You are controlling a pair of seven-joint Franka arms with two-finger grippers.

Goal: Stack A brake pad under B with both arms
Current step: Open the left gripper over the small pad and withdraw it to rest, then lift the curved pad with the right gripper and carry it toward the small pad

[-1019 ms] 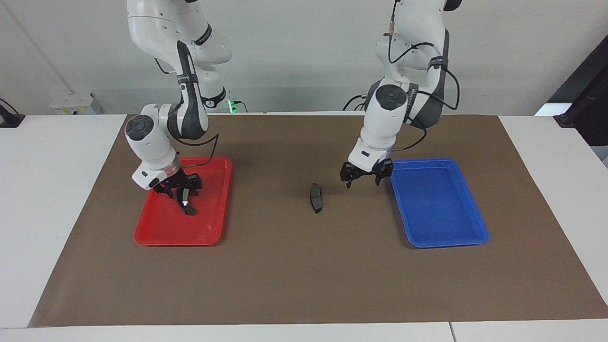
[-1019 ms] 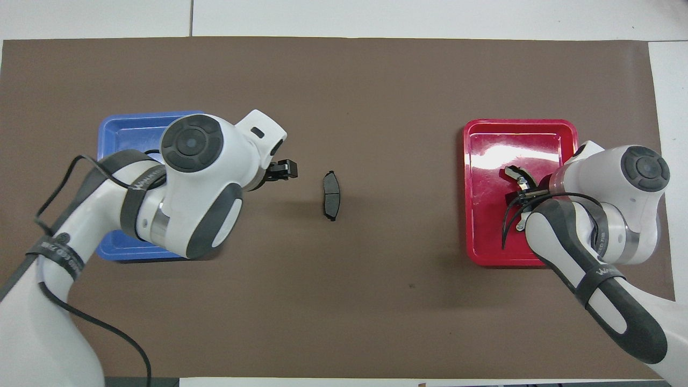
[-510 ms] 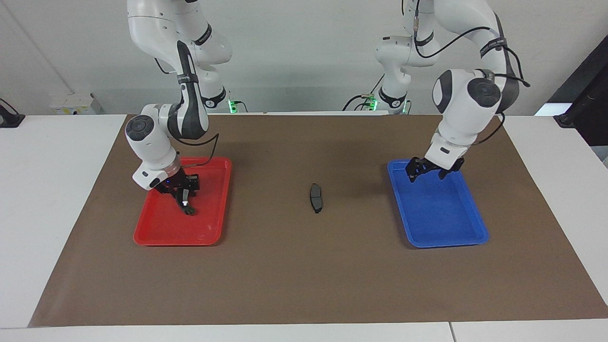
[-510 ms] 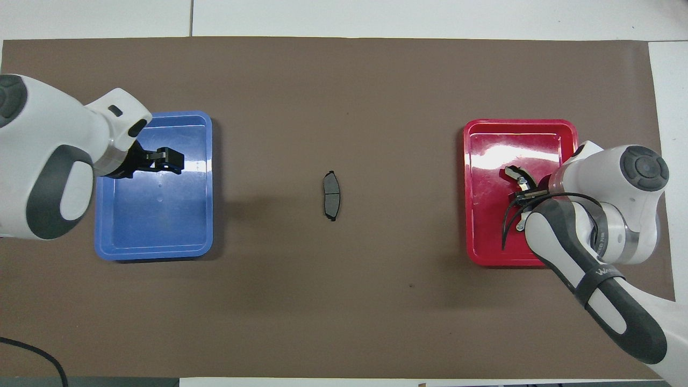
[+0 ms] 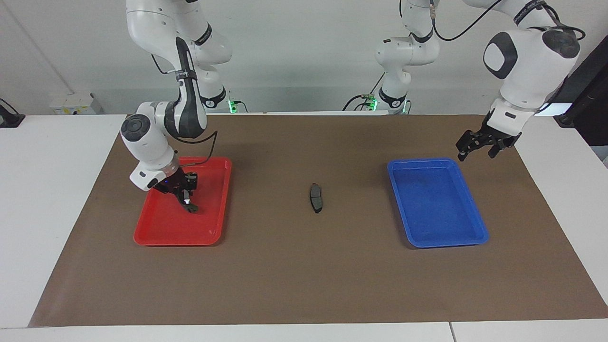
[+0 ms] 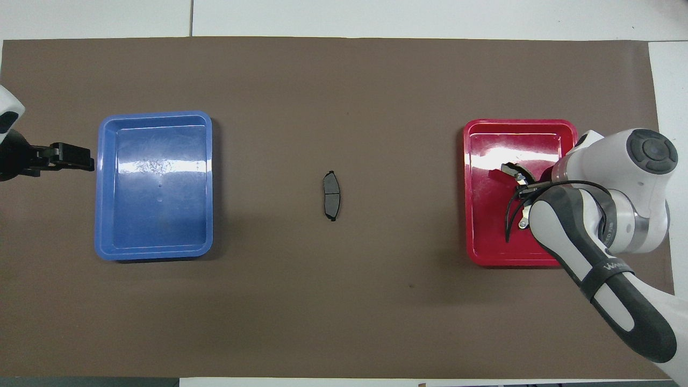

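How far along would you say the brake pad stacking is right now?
Done: the A brake pad lies flat on the brown mat, between the red tray and the blue tray. In hand: the right pincer is shut on B in the red tray. The left pincer waits open. Left: setting B on the pad.

The short pad (image 5: 316,197) lies on the mat (image 5: 304,275) between two trays (image 5: 209,235), the long piece (image 5: 189,204) in one.

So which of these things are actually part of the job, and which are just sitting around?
Part of the job:
- short grey brake pad on the brown mat
- long crescent brake piece in the red tray, gripped by the right claw
- left claw, open

Lying about:
- red tray
- blue tray
- brown mat
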